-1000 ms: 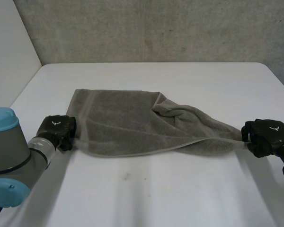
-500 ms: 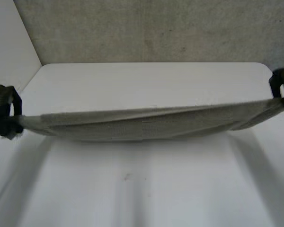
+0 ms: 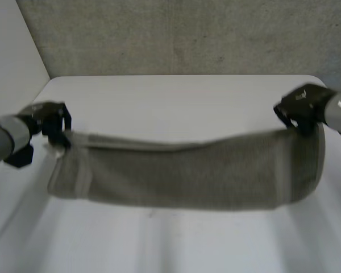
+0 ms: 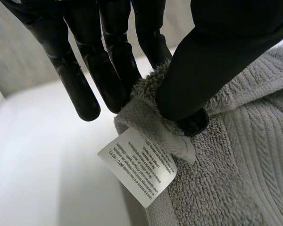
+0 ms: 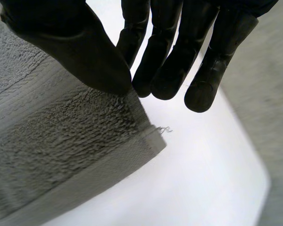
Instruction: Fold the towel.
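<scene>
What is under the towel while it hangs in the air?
White table shows below the towel, which hangs between the left hand and right hand, each pinching a corner. The table strip behind the hanging cloth is covered.

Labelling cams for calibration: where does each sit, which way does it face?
Head: behind the arms, looking down at the table; left hand and right hand show.
Left wrist: on that wrist, along the palm; own hand pinches a towel corner by the label.
Right wrist: likewise; own hand pinches another corner.
Shared: the towel, in all three.
</scene>
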`<state>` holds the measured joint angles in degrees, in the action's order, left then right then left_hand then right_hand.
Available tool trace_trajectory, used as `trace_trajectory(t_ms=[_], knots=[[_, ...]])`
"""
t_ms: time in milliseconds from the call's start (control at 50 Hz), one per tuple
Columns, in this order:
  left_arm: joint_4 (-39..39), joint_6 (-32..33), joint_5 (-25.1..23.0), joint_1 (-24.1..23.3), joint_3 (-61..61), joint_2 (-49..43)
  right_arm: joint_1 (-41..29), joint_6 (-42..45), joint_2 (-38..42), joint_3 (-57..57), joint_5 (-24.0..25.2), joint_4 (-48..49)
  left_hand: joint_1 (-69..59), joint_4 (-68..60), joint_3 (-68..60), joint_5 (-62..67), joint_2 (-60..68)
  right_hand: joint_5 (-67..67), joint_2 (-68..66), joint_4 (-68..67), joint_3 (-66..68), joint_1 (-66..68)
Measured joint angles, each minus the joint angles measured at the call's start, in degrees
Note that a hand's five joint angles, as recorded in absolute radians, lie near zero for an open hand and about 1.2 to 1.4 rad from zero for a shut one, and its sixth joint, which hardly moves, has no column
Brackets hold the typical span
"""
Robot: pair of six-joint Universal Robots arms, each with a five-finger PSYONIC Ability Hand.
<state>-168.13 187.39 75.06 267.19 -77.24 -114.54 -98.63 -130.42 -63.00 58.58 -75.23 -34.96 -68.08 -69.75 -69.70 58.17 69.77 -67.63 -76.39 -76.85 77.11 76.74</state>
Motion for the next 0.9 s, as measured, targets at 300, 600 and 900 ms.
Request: trace_trajectory(t_ms=[300, 600, 900], knots=[[-8.86, -18.87, 12.41, -6.12, 46.51, -3.81, -4.73, -21.88, 4.85, -33.76, -4.65, 37.5, -0.02, -0.06, -0.01, 0.0, 0.02, -0.12, -0.18, 0.0, 0.0, 0.06], [-14.96, -22.14, 12.82, -5.27, 22.12, -3.59, -4.51, -23.31, 2.17, -13.34, 2.96, 30.09, -0.02, -0.09, -0.02, 0.0, 0.02, -0.35, -0.44, 0.0, 0.0, 0.19], [-32.84, -17.25, 7.51, -4.36, -8.9, -10.49, -4.4, -10.11, 9.35, 16.61, 7.44, 35.54, -0.02, -0.11, -0.05, 0.01, 0.03, -0.35, -0.44, 0.0, 0.01, 0.19]])
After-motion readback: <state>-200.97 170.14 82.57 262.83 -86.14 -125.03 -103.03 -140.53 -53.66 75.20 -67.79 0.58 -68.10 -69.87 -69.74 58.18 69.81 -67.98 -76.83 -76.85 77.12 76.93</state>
